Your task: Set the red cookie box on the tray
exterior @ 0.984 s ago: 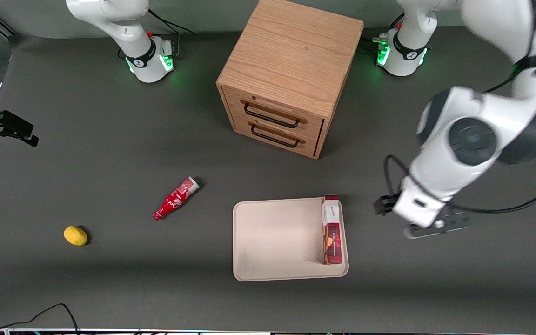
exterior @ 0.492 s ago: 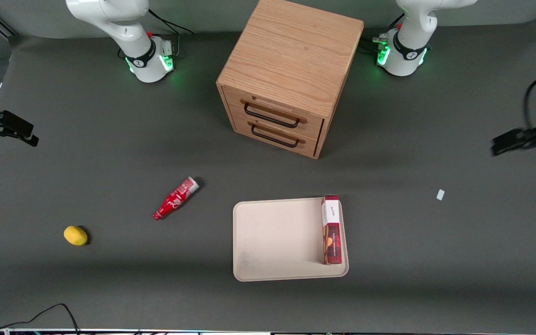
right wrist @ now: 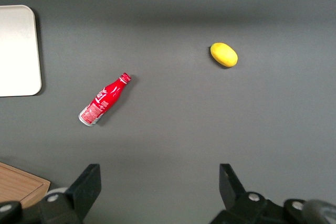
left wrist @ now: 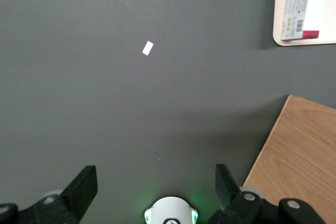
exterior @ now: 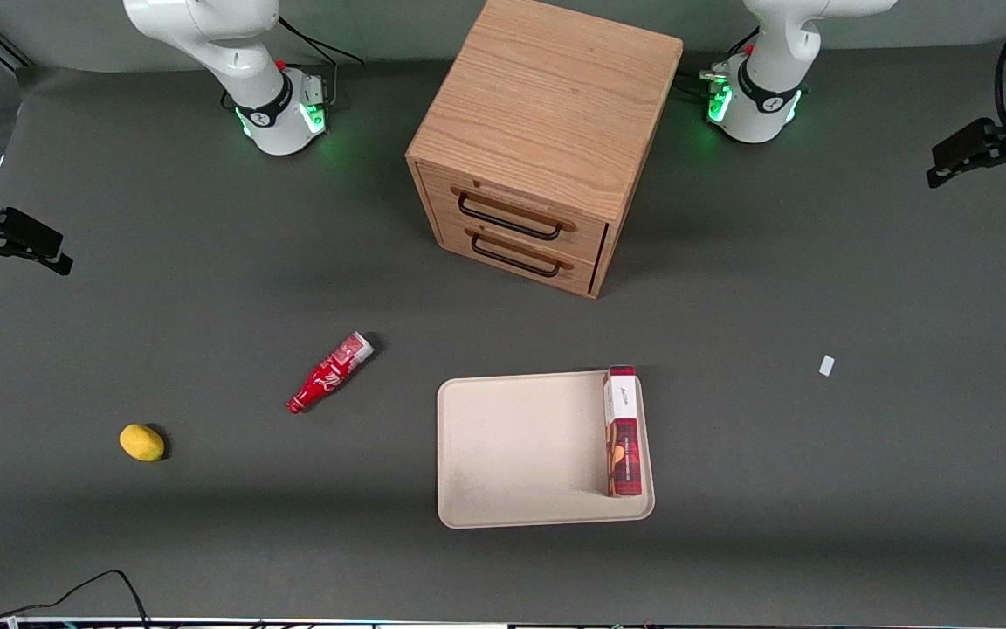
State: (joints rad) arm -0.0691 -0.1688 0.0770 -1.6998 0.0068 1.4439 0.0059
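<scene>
Glossy white shells are covering both arms, each rising from a rounded base [exterior: 756, 100] beside the wooden drawer cabinet [exterior: 547, 148], with a black collar ring around it. Green lights are glowing at both bases, and small red dots are showing above the collars. Black cables are trailing from them. The left arm's gripper [left wrist: 156, 187], toward the working arm's end of the table from the cabinet, is showing matte black fingers [left wrist: 81, 187] spread wide, with round silver screws.

My front camera looks steeply down over the whole table, while my left wrist camera, high above the table, faces straight down, sharing the tray [exterior: 520, 450] [left wrist: 281, 24] corner beside the drawer cabinet [exterior: 547, 140] [left wrist: 299, 156].
</scene>
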